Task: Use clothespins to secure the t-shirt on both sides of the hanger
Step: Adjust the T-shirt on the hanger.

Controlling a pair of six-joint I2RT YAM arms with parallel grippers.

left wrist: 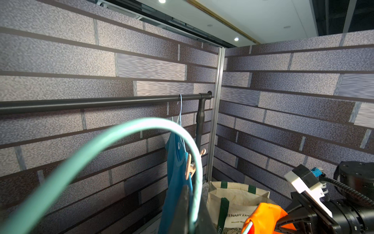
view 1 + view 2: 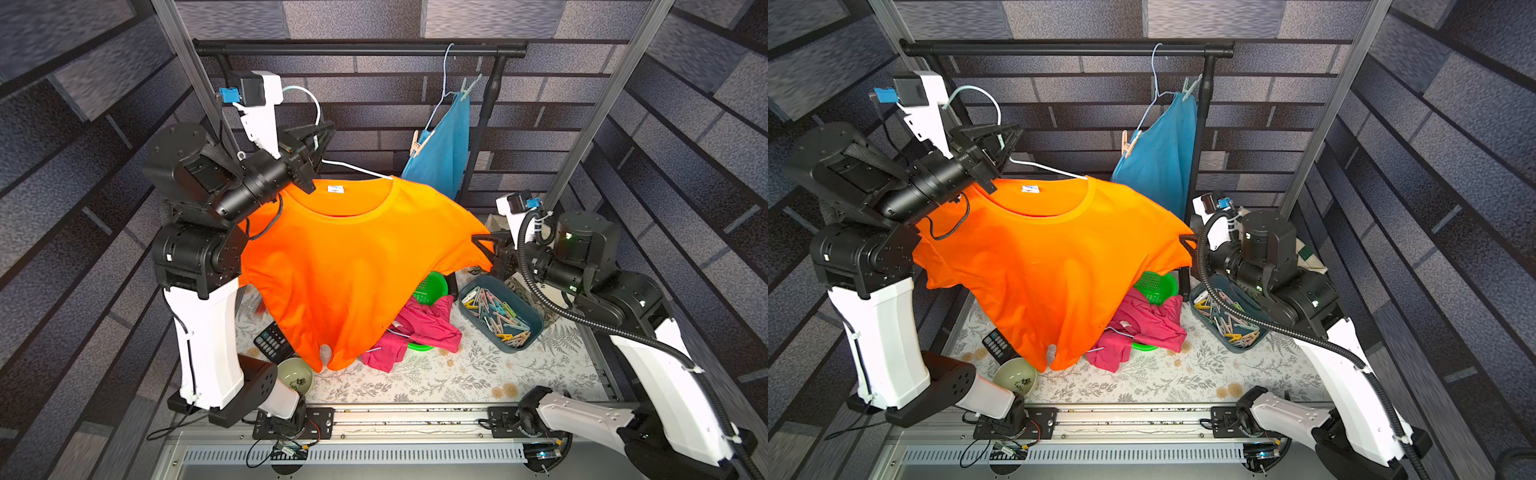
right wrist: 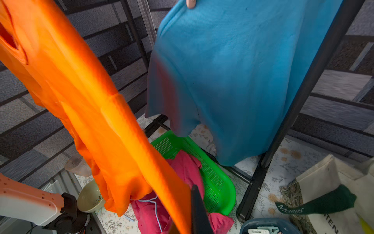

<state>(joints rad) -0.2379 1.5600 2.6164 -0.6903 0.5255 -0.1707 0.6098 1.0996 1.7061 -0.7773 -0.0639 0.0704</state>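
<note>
In both top views my left jaws are closed on the neck of the hanger (image 2: 353, 167), held up off the counter (image 2: 478, 374). My right jaws are closed on the sleeve edge of the orange t-shirt (image 2: 353, 257), stretching it sideways. No pin is on the shirt yet. The clothespins (image 2: 498, 311) lie heaped in the dark bin (image 2: 536, 328), just below my right wrist. With both jaws busy, fetching a pin means dropping the sleeve, and I judge the cloth could then slide along the tilted hanger. The hem hangs low over the bowl (image 2: 295, 376) and the pink garment (image 2: 419, 328), where it could snag. The same spread shows from the neighbouring eye, t-shirt (image 2: 1050, 257) and clothespins (image 2: 1229, 324) alike.

From my left wrist, the hanger hook (image 1: 149, 121) curves close to the lens. The rail (image 1: 101, 102) is bare along most of its length, with the blue garment (image 1: 174, 162) near its far end.

From my right wrist, orange cloth (image 3: 97, 113) lies against my finger. The blue garment (image 3: 232, 71) and the rack's upright (image 3: 293, 113) crowd that side. The green basket (image 3: 214, 178) sits below. The bin's rim (image 3: 263, 221) is near, so it is a short reach down to the pins.
</note>
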